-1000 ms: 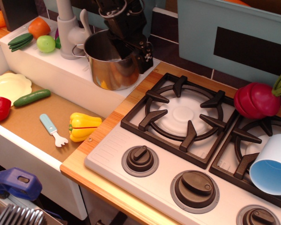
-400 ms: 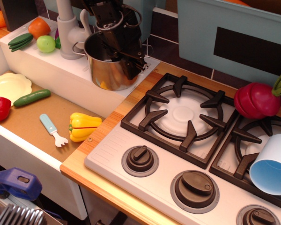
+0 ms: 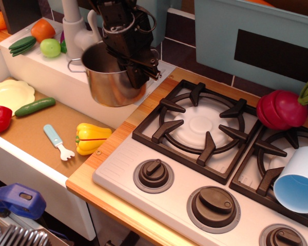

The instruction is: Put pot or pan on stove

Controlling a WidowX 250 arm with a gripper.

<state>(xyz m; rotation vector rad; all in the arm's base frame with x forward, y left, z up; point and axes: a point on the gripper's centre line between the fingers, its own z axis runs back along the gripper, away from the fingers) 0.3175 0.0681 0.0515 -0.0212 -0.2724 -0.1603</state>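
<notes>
Fingers [image 3: 135,69] clamped on pot [image 3: 109,82] rim.

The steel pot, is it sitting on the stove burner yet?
No, the steel pot is gripped by the gripper over the white ledge, left of the stove.

A wooden counter [image 3: 118,141] runs diagonally across the view, its light edge strip showing at the front. To its left sits a white sink basin [image 3: 20,154] with a brown floor, bordered at the back by a white ledge [image 3: 51,72] that carries a grey faucet [image 3: 74,25]. Behind the counter the wall [image 3: 205,66] is tiled in dark brown with pale grout lines. A pale teal panel [image 3: 220,31] with a dark rectangular window [image 3: 274,54] stands against that wall at upper right. Light is even and soft, with mild shadows.
</notes>
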